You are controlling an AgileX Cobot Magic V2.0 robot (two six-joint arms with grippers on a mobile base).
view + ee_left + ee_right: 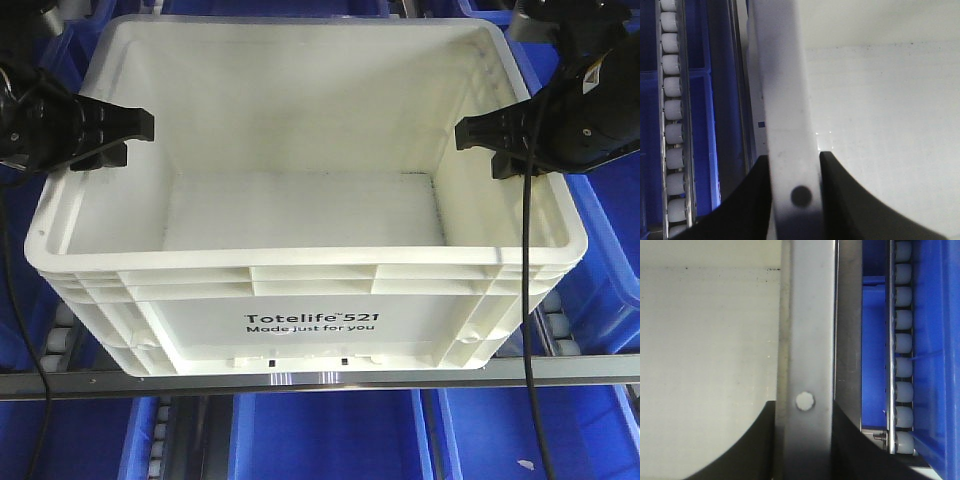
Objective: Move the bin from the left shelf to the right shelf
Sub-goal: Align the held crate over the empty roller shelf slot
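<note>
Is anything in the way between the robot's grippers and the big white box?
No, nothing visible is in the way. The left gripper straddles the left wall of the white bin, and the right gripper straddles its right wall. Each wrist view shows that wall clamped.

The bin (310,320) is a large white rectangular plastic tote, open-topped and empty, filling most of the front view. It stands upright, square to the camera, with a ribbed rim around its top. Black print, "Totelife 521 Made just for you", sits at lower centre on its near wall.
</note>
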